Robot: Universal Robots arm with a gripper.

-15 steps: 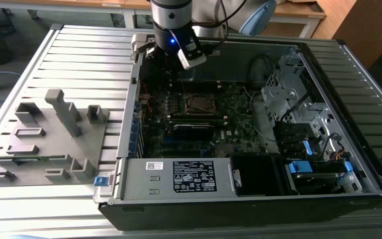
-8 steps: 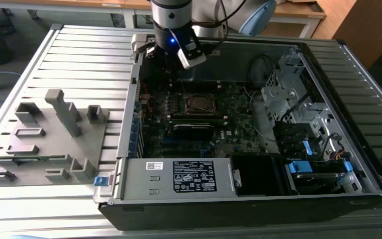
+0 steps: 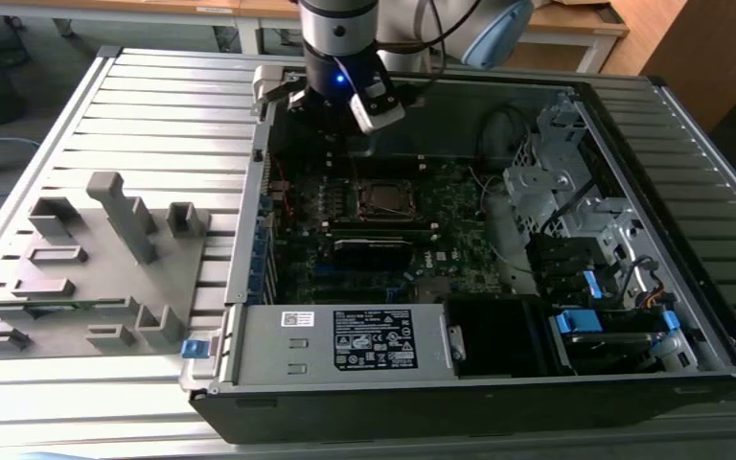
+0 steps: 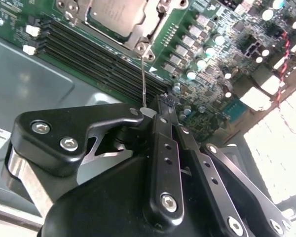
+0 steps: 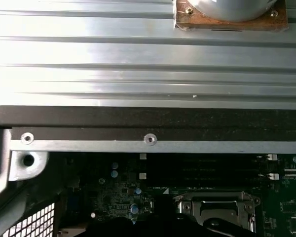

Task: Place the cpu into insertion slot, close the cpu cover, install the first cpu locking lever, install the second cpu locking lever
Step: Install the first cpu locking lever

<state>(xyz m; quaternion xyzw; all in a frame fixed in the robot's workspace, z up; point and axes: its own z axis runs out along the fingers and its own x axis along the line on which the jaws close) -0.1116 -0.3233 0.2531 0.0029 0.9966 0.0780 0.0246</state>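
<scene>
Gripper (image 4: 150, 109): nearest thing in the second wrist view, with its black fingertips drawn together and no gap at the tip. In the exterior view it (image 3: 357, 142) hangs inside the far end of the case, above the board (image 4: 202, 94).
Lever (image 4: 143, 74): one thin wire rod in the second wrist view. Its near end meets the gripper tip; clamped or only touching, cannot tell. Its far end runs to a corner of the cover.
Memory rows (image 4: 89, 59): dark, lying between gripper and slot. Two white clips (image 4: 33, 30) at one end.
Cpu (image 4: 116, 15): one, with a grey top, seated in the slot (image 3: 387, 217) mid-board.
Cover (image 4: 140, 35): one, lying down around the cpu. The first wrist view catches its metal edge (image 5: 218, 208).
Case (image 3: 496, 407): one, open-sided. The first wrist view shows two screws (image 5: 149, 139) on its rim.
Table (image 3: 150, 105): slatted metal, under the case.
Fixture (image 3: 100, 268): one grey block on the exterior view's left, beside the case.
</scene>
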